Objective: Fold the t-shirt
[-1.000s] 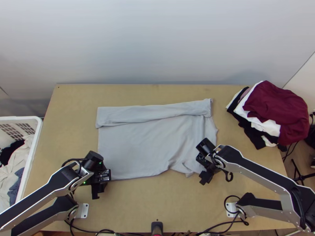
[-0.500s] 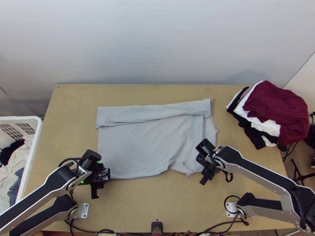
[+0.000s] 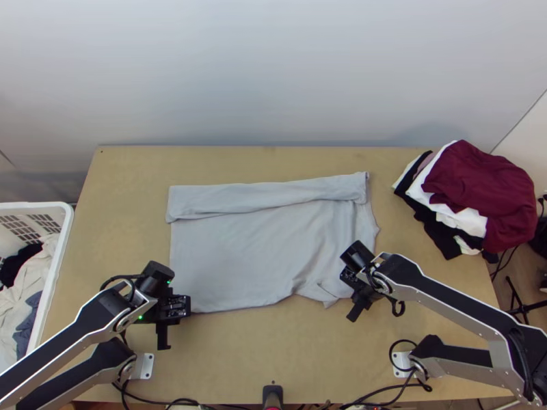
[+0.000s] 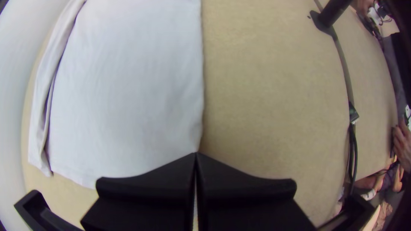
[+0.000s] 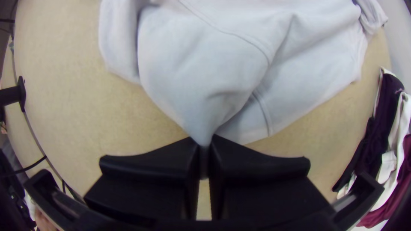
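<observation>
The light grey t-shirt (image 3: 239,256) lies spread across the middle of the table, its far side folded over in a long strip. At its near left corner is my left gripper (image 3: 179,307); in the left wrist view this gripper (image 4: 196,154) is shut on the shirt's edge. My right gripper (image 3: 357,292) stands at the near right part of the shirt. The right wrist view has this gripper (image 5: 205,143) shut on a gathered point of the t-shirt (image 5: 192,81), with creases running from the fingertips and another layer beside it.
A stack of dark red, white and black clothes (image 3: 478,191) lies at the table's far right corner. A white basket (image 3: 58,263) with clothes stands left of the table. A small black stand (image 3: 273,395) and cables are at the near edge.
My left gripper has shifted slightly to the left. The right gripper has barely moved and the t-shirt lies nearly as before.
</observation>
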Available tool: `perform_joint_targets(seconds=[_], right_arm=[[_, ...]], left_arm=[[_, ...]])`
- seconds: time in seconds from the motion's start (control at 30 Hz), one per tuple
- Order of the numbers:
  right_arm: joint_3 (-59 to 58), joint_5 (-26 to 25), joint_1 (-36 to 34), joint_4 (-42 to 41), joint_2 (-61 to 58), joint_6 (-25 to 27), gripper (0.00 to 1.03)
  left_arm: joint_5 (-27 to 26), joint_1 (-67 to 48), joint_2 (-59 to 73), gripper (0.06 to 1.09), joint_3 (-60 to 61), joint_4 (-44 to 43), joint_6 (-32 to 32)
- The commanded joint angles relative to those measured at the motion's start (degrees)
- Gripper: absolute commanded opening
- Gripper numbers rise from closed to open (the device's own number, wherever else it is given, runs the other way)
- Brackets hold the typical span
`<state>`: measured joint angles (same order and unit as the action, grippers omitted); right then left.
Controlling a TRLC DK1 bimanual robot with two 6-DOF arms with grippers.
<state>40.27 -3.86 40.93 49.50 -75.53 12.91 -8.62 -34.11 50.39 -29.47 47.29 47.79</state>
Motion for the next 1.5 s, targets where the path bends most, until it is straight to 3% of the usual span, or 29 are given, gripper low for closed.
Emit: perform_joint_targets(seconds=[0.0, 0.03, 0.17, 0.27, 0.4, 0.53, 0.63, 0.93, 1.2, 1.33, 1.47], right_arm=[[-0.46, 0.08, 0.03, -0.1, 0.12, -0.07, 0.03], [-0.46, 0.08, 0.03, -0.1, 0.2, -0.07, 0.03], [-0.28, 0.08, 0.03, -0.1, 0.12, 0.01, 0.03], [-0.02, 0.08, 0.12, -0.1, 0.03, 0.01, 0.03], [-0.02, -0.01, 0.12, -0.1, -0.06, 0.01, 0.03], [0.07, -0.01, 0.12, -0.1, -0.06, 0.01, 0.03], [0.16, -0.01, 0.12, -0.1, -0.06, 0.01, 0.03], [0.95, 3.24, -0.41, 0.08, -0.06, -0.43, 0.03], [9.39, 17.57, -5.16, 6.32, 2.58, -1.39, 0.03], [12.55, 17.83, -4.98, 9.39, 2.93, -1.3, 0.03], [13.87, 17.83, -9.2, 10.62, 3.37, 0.45, 0.03]], left_arm=[[-0.78, 0.01, 0.23, 0.1, 1.17, 0.35, 0.02], [-0.78, 0.27, 0.41, 0.12, 1.0, 0.35, -0.15], [-0.61, 1.94, 0.32, 0.53, 0.73, 0.26, -0.15], [-0.61, 2.82, 0.59, 0.59, 0.91, -0.27, 0.02], [-0.08, 2.99, 0.67, 0.58, 1.52, -1.06, 0.2], [0.19, 3.7, 0.67, 0.44, 2.4, -2.55, 0.81], [0.1, 4.05, 0.94, 0.09, 2.67, -3.08, 1.69], [-2.19, 4.58, 0.76, 0.1, 0.82, -0.09, 1.08], [-10.54, 11.78, 4.98, 0.1, -12.27, 11.42, 1.34], [-11.15, 12.75, 5.33, 0.1, -15.79, 13.8, 1.34], [-11.5, 18.11, 5.68, 0.1, -16.76, 14.41, 3.89]])
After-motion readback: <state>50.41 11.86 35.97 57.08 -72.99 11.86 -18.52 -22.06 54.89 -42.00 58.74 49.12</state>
